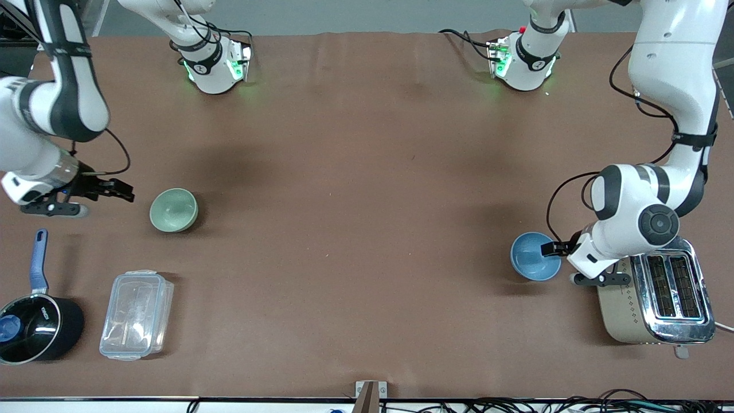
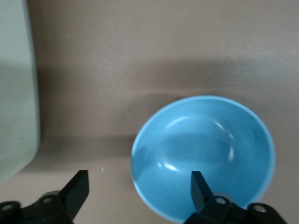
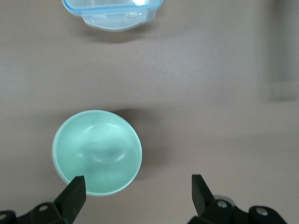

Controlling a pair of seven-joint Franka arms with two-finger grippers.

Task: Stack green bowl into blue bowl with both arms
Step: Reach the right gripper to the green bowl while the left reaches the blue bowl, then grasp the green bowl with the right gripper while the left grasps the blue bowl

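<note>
Green bowl [image 1: 174, 210] upright on tabletop [image 1: 355, 201] toward right arm's end, right gripper [image 1: 117, 191] well above it, jaws wide, empty. Blue bowl [image 1: 535, 256] near toaster [image 1: 659, 301]; left gripper [image 1: 551, 248] over its rim, jaws wide.

My right arm: base at top of front view, elbow folded high, forearm dropping toward right-arm end of counter [image 1: 367, 172]. My right pincer [image 1: 117, 191] well above counter, fingers spread wide apart, nothing between them; one fingertip [image 3: 74, 192] over rim of green bowl [image 3: 97, 151], other over bare counter.

My left arm: bent sharply, wrist turned down at left-arm end. My left pincer [image 1: 550, 248] low, fingers parted wide; one fingertip [image 2: 198, 187] inside blue bowl [image 2: 203, 156], other outside rim.
</note>
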